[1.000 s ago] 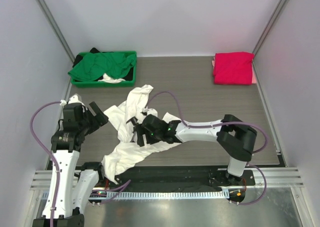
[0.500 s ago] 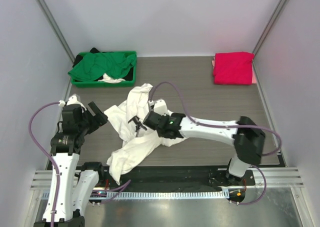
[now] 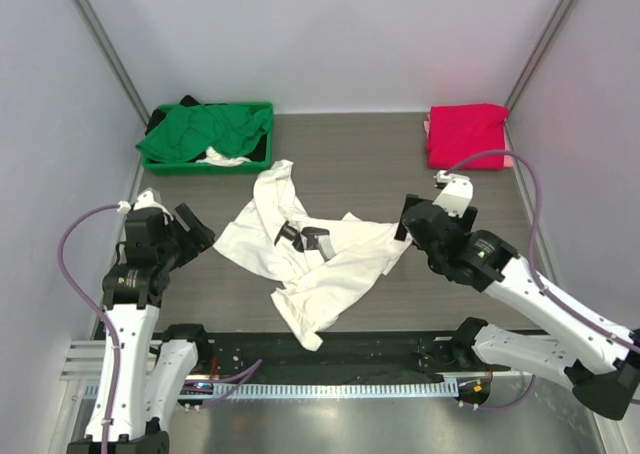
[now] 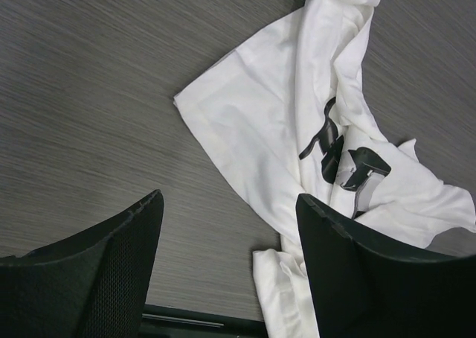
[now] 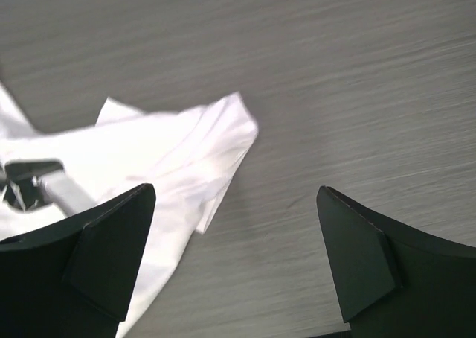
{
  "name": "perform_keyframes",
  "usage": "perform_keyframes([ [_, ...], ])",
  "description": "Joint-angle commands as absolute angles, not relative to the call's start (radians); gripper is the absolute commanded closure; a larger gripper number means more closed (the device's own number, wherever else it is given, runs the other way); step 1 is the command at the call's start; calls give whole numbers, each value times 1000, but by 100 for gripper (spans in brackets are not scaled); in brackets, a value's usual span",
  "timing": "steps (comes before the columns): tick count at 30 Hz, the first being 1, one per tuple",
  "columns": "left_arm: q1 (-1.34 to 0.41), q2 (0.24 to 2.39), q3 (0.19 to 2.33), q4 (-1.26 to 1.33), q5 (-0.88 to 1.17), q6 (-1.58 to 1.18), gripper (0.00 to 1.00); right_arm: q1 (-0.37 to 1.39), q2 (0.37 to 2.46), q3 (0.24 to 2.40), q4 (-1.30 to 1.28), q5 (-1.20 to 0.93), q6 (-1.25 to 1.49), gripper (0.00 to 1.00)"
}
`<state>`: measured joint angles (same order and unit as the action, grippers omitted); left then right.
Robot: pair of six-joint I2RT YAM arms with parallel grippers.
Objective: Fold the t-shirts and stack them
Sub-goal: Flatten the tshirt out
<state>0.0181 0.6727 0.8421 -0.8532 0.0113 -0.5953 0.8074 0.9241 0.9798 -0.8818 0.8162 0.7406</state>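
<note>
White t-shirt (image 3: pixel 320 259) lies rumpled on the table (image 3: pixel 380 164), stretched left-right between two open, empty grippers. Its right corner is just beside the right gripper (image 3: pixel 403 224), the nearer one, and its left edge is near the left gripper (image 3: pixel 197 227). A second ago the right arm reached across the shirt's middle; it has since swung back right, drawing the cloth wider.

White t-shirt (image 3: pixel 340 269): soft matt cloth, creased. Table (image 3: pixel 380 164): matt grey wood-grain. Bin (image 3: pixel 170 168): smooth green plastic.
</note>
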Motion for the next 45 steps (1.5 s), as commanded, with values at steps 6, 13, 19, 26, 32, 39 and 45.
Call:
perform_keyframes([
  [6,18,839,781,-724,81,-698,32,1010,1159,981,-522,403,718,16],
  [13,17,942,721,-621,121,-727,35,1198,1609,1262,-472,295,565,25],
  [19,17,809,722,-656,14,-735,31,1246,1844,1436,-474,215,483,33],
  [26,18,808,733,-669,8,-729,30,1252,1960,1480,-476,173,488,39],
  [32,17,801,730,-666,8,-729,30,1259,2013,1474,-476,173,497,46],
  [39,17,799,729,-664,8,-732,30,1259,1997,1479,-477,193,494,90],
  [45,18,799,724,-667,-34,-739,30,1241,1830,1520,-669,417,503,99],
])
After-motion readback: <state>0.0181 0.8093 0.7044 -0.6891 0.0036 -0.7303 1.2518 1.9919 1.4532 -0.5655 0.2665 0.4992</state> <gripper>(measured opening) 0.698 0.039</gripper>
